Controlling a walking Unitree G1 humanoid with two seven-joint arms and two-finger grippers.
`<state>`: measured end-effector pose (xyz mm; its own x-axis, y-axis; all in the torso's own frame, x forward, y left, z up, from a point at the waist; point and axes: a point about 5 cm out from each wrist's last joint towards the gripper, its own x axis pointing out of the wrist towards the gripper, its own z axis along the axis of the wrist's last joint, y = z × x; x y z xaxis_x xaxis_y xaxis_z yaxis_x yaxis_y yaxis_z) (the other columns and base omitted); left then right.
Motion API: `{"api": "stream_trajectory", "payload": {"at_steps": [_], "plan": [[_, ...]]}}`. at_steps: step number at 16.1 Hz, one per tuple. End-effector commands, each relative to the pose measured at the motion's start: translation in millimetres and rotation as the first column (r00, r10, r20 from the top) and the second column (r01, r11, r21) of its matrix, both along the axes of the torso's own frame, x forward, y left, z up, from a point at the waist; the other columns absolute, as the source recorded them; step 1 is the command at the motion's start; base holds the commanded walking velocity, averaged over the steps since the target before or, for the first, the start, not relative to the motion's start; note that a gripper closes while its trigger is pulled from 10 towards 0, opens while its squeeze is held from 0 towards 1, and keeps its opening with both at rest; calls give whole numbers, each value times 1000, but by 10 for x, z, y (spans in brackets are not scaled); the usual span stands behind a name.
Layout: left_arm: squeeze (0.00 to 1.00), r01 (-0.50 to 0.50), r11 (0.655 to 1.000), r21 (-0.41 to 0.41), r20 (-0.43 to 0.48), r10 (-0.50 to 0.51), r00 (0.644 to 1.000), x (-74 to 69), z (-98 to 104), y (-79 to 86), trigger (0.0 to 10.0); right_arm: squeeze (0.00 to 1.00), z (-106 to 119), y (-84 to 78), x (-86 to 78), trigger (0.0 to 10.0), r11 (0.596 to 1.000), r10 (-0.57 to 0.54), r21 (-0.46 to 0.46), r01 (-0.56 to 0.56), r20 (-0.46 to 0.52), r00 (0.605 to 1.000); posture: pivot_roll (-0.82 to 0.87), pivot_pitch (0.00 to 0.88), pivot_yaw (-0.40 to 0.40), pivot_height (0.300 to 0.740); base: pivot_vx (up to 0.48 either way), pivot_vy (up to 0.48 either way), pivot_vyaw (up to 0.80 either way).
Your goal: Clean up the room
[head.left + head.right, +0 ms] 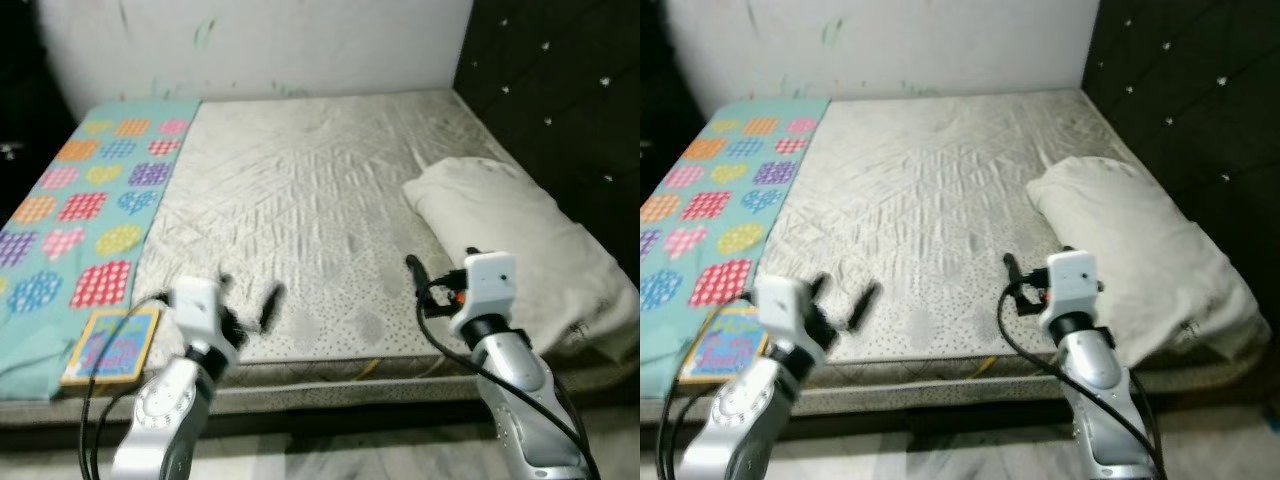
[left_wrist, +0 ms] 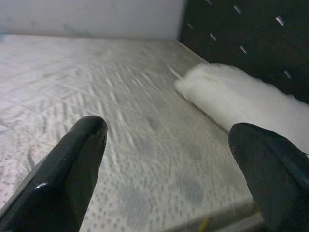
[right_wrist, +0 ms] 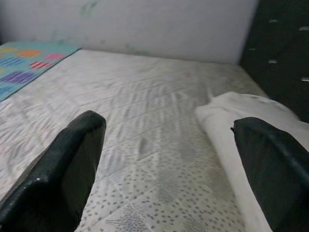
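A bare, stained grey mattress (image 1: 300, 190) lies before me. A white pillow (image 1: 510, 235) rests along its right side, by the headboard. A turquoise blanket (image 1: 90, 200) with coloured heart patches covers the left strip of the bed, and a colourful book (image 1: 112, 345) lies on its near end. My left gripper (image 1: 248, 298) hovers open over the mattress's near edge, just right of the book, holding nothing. My right gripper (image 3: 166, 124) is open too, empty, just left of the pillow's near end.
A dark tufted headboard (image 1: 560, 90) runs along the right of the bed and a white wall (image 1: 260, 40) along the far side. The bed's front edge is close below my arms, with pale floor (image 1: 330, 460) beneath.
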<state>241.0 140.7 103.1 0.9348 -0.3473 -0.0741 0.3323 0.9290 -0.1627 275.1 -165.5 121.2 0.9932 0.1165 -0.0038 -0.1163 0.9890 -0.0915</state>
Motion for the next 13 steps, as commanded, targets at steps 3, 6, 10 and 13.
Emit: {"api": "stream_trajectory", "payload": {"at_steps": [3, 6, 10, 13], "plan": [[0, -44, 999, 8, 21, 44, 999, 63, 41, 35, 10000, 0, 59, 63, 2, 10000, 1000, 0, 2, 0, 34, 999, -178, 46, 35, 740, 0, 480, 0], [0, -68, 997, -21, 39, 69, 997, 91, 44, -30, 10000, 0, 70, 81, -22, 10000, 1000, 1, -7, 0, 41, 999, -193, 52, 34, 740, 0, 480, 0], [0, -138, 988, -65, 46, 141, 989, 112, 53, 90, 10000, 0, 65, 91, -8, 10000, 1000, 16, -13, -15, 37, 999, -187, 59, 26, 740, 0, 0, 281], [0, -119, 990, -69, 60, 124, 991, 107, 75, 48, 10000, 0, 72, 141, 13, 10000, 999, 33, -7, -33, 36, 999, -177, 67, 23, 740, 169, 0, 679]]}}
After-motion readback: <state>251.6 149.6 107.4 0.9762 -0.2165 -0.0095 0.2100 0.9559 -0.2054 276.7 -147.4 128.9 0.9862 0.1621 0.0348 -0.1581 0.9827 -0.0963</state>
